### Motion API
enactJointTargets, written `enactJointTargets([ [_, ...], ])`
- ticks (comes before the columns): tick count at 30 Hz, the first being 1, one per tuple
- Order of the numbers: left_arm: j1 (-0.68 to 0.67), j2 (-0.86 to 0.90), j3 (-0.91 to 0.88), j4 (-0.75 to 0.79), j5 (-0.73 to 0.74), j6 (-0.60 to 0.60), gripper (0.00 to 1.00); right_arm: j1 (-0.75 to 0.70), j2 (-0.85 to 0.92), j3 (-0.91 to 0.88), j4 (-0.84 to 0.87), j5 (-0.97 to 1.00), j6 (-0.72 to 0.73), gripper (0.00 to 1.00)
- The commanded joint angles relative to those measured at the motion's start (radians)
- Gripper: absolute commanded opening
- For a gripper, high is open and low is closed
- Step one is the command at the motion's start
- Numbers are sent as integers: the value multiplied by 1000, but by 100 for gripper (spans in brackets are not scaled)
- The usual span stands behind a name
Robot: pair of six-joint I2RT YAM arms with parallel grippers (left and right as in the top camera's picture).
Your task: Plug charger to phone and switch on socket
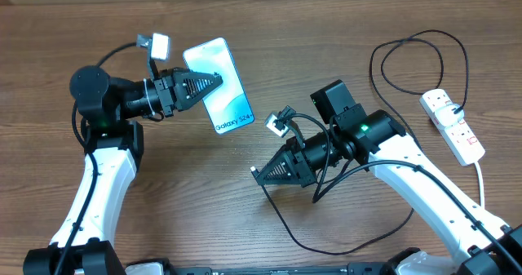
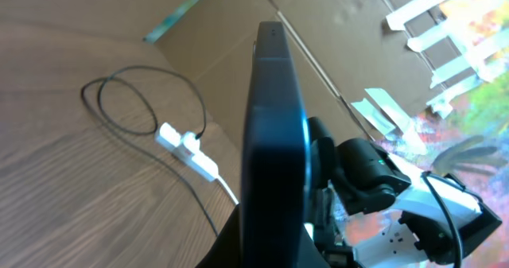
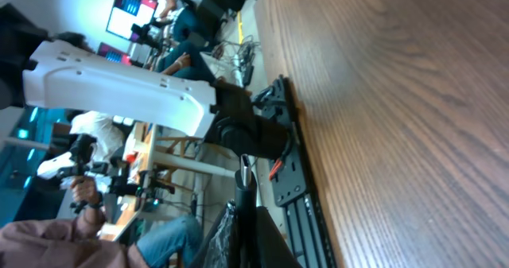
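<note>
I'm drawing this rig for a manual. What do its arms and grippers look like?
The left arm and right arm have white links and black joint housings; a green light glows on the right. The left gripper and right gripper are black ribbed wedges tapering to the jaws. A small left wrist camera and right wrist camera trail thin black cables.

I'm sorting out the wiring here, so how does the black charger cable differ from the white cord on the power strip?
The charger is thin and black; the white cord is thicker. The charger loops widely across the table, while the white cord runs nearly straight toward the robot's side. Both meet at the socket.
</note>
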Motion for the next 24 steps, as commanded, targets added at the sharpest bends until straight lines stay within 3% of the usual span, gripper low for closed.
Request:
enactJointTargets([
  [1,-12,-4,12,56,-40,-137,4,-4,-11,12,-43,-3,-8,4],
  [8,-17,-4,12,39,-29,-140,4,-106,-116,12,-261,208,10,4],
  [15,-46,-4,12,39,-52,-138,4,-193,-431,-24,-366,327,11,4],
  [19,-90,-3,12,38,-78,-129,4,-192,-599,-168,-174,323,161,4],
  [24,-170,14,12,38,-81,-104,4,-192,-653,-448,309,150,386,4],
])
